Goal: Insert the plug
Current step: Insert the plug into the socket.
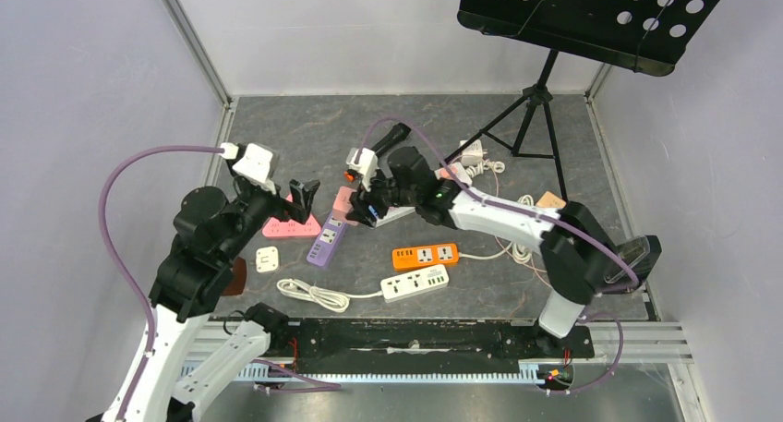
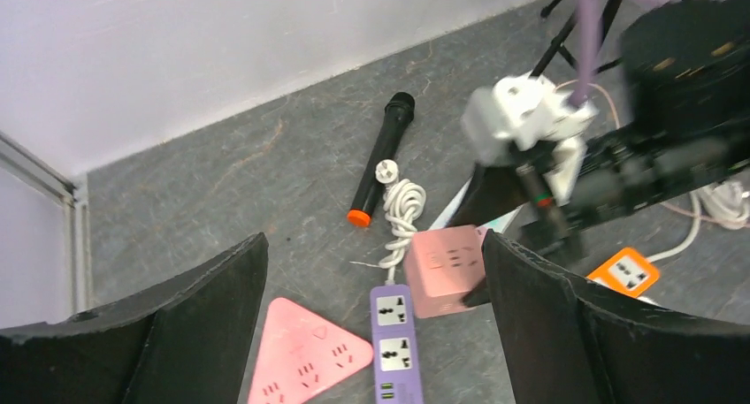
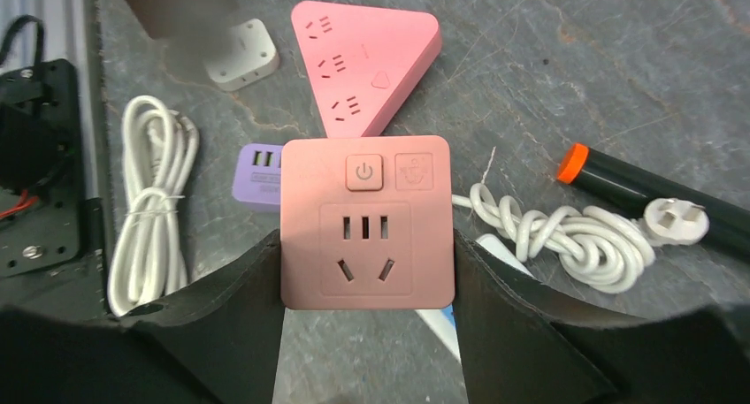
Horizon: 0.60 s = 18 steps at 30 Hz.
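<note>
Plug (image 3: 676,220) loose beside microphone (image 3: 654,192); right hand (image 3: 367,271) clamps pink socket cube (image 3: 365,236), power-symbol button (image 3: 363,171); left hand (image 2: 373,254) wide.

A black microphone (image 2: 380,159) with an orange end lies on the grey table (image 1: 305,126). A pink triangular power strip (image 3: 367,59) sits just beside a purple power strip (image 2: 395,342). Closer in are an orange power strip (image 1: 425,255) and a white power strip (image 1: 415,283) with its coiled cord. At the back right stands a black music stand (image 1: 591,16).

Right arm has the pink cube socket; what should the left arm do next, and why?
Probably reach the open left gripper to the white plug beside the microphone: the right gripper appears clamped on the pink cube socket, holes facing up, while the plug lies unheld.
</note>
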Motion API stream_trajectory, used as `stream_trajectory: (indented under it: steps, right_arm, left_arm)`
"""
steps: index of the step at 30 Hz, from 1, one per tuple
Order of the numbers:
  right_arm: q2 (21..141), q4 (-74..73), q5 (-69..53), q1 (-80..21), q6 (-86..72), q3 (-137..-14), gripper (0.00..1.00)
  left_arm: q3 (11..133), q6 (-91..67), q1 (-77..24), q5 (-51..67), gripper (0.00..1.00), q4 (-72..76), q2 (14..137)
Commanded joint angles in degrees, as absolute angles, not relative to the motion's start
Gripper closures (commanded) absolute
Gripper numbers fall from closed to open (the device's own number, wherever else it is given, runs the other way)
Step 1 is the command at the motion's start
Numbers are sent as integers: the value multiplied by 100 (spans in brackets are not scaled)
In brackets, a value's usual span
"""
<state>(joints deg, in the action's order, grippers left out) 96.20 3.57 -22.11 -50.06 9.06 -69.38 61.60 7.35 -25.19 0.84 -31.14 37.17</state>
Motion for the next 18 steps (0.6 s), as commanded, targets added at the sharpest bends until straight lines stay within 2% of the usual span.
stream_trajectory:
  steps: [1, 6, 18]
  right_arm:
    - [10351, 1113, -2078, -5030, 949, -7596, 100]
    - [11097, 1261, -1890, -5131, 818, -8042, 100]
    - [11467, 1253, -2113, -5133, 522, -8129, 100]
  left_arm:
    - [5994, -334, -2513, -349, 4, -2918, 3505]
    - [5628, -404, -2513, -605, 0, -2624, 3257]
    - [5555, -347, -2513, -587, 0, -2682, 3531]
